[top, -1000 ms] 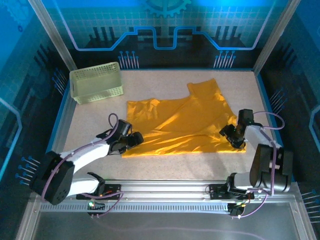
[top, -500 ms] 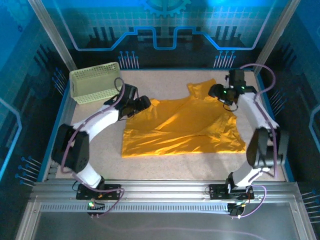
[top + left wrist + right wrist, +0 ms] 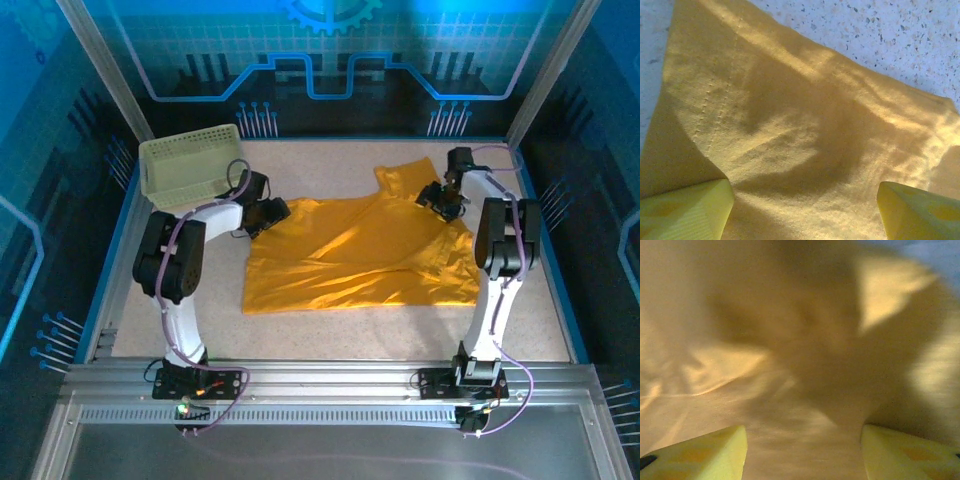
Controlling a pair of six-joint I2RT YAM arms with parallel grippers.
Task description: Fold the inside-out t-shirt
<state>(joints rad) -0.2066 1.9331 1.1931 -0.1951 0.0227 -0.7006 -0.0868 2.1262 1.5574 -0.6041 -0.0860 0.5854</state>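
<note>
Left wrist: left gripper (image 3: 802, 200) jaws wide, nothing pinched, stitched hem of the cloth right under them. Right wrist: right gripper (image 3: 805, 447) jaws also apart over cloth, but it's blurred and contact is unclear. Top external: inside-out t-shirt (image 3: 370, 255) spread on the table (image 3: 190, 300), mustard, creased, sleeve poking out at 12 o'clock. Left gripper sits at its 10 o'clock corner, right gripper at 2 o'clock. Lattice basket (image 3: 190, 168) at the table's 10 o'clock, apart from the shirt.
</note>
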